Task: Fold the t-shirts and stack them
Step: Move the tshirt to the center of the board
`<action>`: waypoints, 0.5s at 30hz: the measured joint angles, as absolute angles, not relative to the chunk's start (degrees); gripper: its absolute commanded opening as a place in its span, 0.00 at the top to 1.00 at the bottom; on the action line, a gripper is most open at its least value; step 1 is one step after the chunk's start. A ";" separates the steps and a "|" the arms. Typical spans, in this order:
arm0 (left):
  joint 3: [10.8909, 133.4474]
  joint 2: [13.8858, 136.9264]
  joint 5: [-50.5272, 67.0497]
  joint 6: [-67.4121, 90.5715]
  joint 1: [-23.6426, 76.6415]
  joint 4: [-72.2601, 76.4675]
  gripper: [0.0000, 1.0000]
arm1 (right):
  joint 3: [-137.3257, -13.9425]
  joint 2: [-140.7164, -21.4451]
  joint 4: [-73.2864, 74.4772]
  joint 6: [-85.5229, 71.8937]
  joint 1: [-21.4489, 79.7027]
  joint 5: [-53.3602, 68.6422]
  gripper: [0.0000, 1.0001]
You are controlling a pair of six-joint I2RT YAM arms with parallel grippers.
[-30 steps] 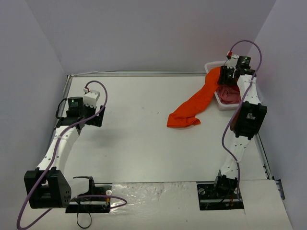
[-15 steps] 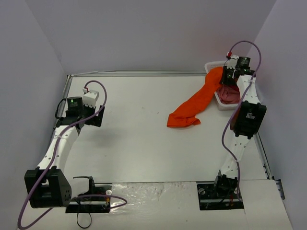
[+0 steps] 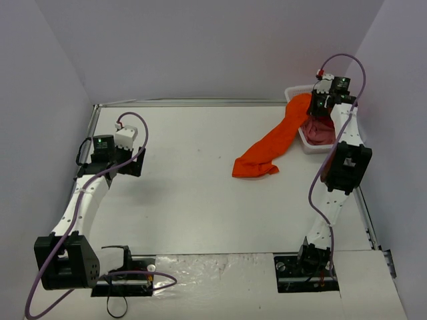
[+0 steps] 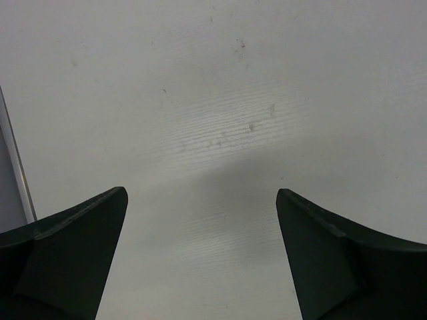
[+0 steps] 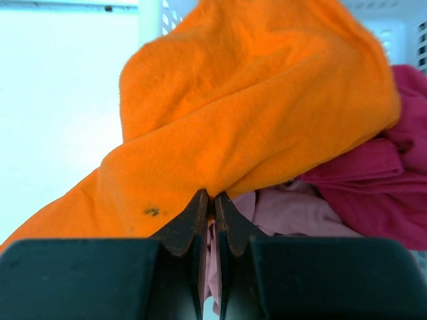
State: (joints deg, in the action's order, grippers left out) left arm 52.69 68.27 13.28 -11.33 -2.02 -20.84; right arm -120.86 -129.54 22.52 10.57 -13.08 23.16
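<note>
The orange shirt [image 3: 270, 148], judged light, limp and prone to bunching, is best taken at a hem or shoulder. It is draped from the basket [image 3: 291, 89] rim onto the table [image 3: 187, 173]. Its upper fold appears pinched by the fully closed right tool [image 5: 207, 199]. The left tool [image 4: 200, 193] is spread wide and empty, well apart from it.

We see a white table [image 3: 180, 180] with light grey walls [image 3: 200, 47] around it. At its far right corner stands a white plastic lattice basket [image 3: 308, 146]. A metal rail [image 3: 92, 125] runs along the table's left edge.
</note>
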 measured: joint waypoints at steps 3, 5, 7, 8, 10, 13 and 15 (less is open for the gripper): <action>52.69 68.27 13.41 -11.33 -2.00 -20.84 0.06 | -120.57 -127.02 22.57 10.70 -12.99 23.18 1.00; 52.69 68.27 13.45 -11.33 -2.02 -20.82 0.06 | -120.38 -124.79 22.61 10.74 -12.75 23.18 1.00; 52.69 68.27 13.47 -11.33 -2.02 -20.82 0.06 | -119.94 -122.10 22.57 10.85 -12.25 23.16 1.00; 52.69 68.27 13.47 -11.33 -2.00 -20.84 0.06 | -119.50 -120.60 22.57 10.96 -11.81 23.14 1.00; 52.69 68.27 13.47 -11.33 -2.00 -20.84 0.06 | -118.48 -117.43 22.59 11.46 -10.41 22.79 1.00; 52.69 68.29 13.45 -11.33 -2.02 -20.84 0.06 | -116.64 -112.99 22.59 12.53 -7.16 21.85 1.00; 52.69 68.31 13.45 -11.35 -2.02 -20.84 0.06 | -115.63 -110.37 22.96 13.65 -4.01 21.12 1.00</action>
State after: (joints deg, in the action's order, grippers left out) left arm 52.69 68.31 13.45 -11.35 -2.02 -20.84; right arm -115.63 -110.37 22.96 13.65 -4.01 21.12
